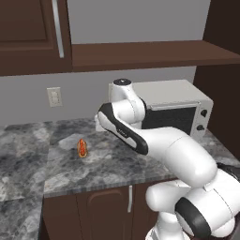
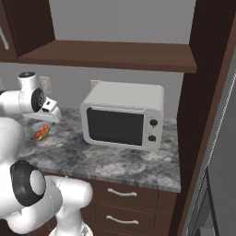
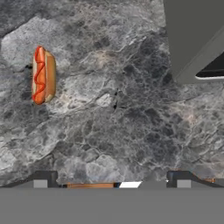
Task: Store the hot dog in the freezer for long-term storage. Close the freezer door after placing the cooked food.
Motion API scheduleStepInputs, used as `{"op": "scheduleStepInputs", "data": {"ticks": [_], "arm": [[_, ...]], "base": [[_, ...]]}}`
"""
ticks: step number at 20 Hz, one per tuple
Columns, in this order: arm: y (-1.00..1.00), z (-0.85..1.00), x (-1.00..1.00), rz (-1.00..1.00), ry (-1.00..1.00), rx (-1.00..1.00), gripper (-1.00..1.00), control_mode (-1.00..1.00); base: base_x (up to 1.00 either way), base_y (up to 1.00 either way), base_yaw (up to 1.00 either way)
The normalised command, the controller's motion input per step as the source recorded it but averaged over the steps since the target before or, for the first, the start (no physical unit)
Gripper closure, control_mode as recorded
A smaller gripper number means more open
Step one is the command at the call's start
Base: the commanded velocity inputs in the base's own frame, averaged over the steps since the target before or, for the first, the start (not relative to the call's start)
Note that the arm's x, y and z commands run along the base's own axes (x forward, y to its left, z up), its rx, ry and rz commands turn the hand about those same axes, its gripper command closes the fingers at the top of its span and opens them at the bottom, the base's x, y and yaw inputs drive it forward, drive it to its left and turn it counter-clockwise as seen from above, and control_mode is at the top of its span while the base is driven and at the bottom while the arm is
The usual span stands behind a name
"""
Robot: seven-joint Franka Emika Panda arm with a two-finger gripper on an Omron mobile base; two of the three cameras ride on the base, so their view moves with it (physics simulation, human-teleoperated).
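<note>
The hot dog (image 1: 82, 147), a tan bun with a red sausage along it, lies on the grey stone counter (image 1: 28, 159) left of the microwave. In the right base view the hot dog (image 2: 42, 132) sits just below my hand. My gripper (image 3: 113, 179) hangs over the counter, open, with nothing between its two dark fingertips (image 3: 46, 177). In the hand view the hot dog (image 3: 43, 75) lies at the upper left, off to the side of the gap between the tips. The freezer's inside is out of view. A tall light-grey panel (image 2: 223, 138) stands at the right edge; whether it is the freezer door I cannot tell.
A white microwave (image 2: 122, 115) stands on the counter right of the hot dog, its corner (image 3: 197, 39) close to my hand. A dark wood shelf (image 1: 150, 54) and wall cabinets hang above. A tall dark wood panel (image 2: 203, 92) closes off the counter's right end.
</note>
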Motion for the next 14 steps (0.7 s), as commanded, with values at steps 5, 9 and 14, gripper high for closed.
{"op": "scheduleStepInputs", "data": {"ticks": [5, 9, 14], "arm": [[0.68, -0.17, 0.33, 0.0, 0.0, 0.0, -1.0, -1.0], [0.61, -0.2, 0.41, 0.0, 0.0, -0.02, -1.0, -1.0], [0.56, -0.32, 0.54, 0.0, 0.01, -0.03, -1.0, -1.0]], "base": [[0.0, 0.0, 0.0], [0.0, 0.0, 0.0], [0.0, 0.0, 0.0]]}}
